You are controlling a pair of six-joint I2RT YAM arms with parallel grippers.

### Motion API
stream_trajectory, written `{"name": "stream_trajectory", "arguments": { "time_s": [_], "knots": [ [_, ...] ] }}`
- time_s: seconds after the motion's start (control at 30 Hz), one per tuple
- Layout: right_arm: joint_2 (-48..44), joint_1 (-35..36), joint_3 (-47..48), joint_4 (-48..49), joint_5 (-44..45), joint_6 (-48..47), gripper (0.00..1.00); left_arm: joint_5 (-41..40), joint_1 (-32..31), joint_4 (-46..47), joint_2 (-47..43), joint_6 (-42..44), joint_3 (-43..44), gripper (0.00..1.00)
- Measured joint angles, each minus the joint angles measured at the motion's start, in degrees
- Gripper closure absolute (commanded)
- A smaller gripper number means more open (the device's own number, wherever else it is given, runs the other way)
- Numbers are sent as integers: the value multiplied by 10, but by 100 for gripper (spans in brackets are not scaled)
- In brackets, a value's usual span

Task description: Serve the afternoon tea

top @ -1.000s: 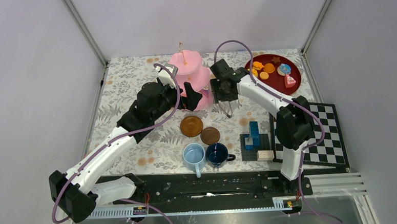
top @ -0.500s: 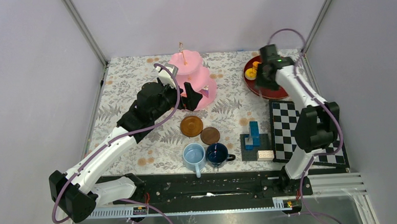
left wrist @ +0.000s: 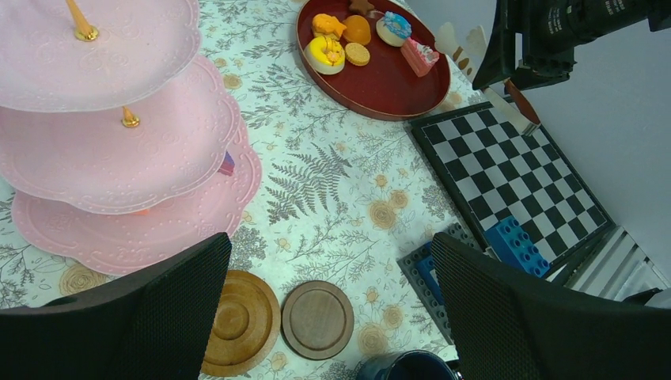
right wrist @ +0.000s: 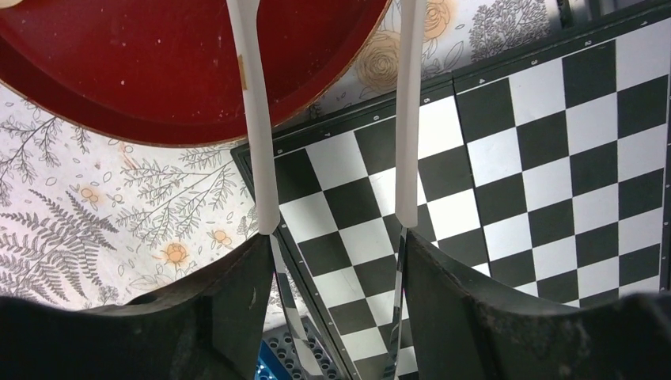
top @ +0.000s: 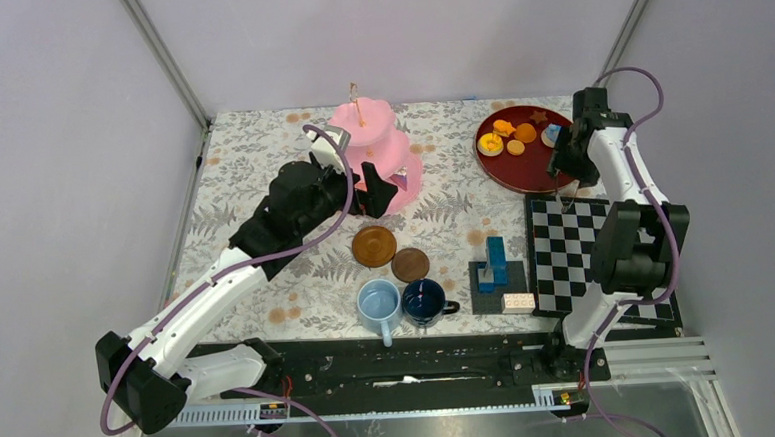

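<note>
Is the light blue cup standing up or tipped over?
Standing up. The light blue cup shows its round open mouth to the overhead camera, beside the dark blue cup.

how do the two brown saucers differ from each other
The left saucer is wider and lighter, orange-brown; the right saucer is smaller and darker. The left saucer shows raised concentric rings; the right saucer has a plainer centre. The left saucer lies nearer the pink stand, the right saucer nearer the dark-blue mug. Both are round, bare and flat on the tablecloth.
</note>
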Motion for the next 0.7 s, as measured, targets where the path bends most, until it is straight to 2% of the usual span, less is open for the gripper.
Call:
{"name": "stream_trajectory", "arguments": {
  "time_s": [0.7],
  "knots": [
    [70, -20, 2, -2, -39, -9, 34, 0, -2, 0, 0, 0, 0, 1]
  ]
}}
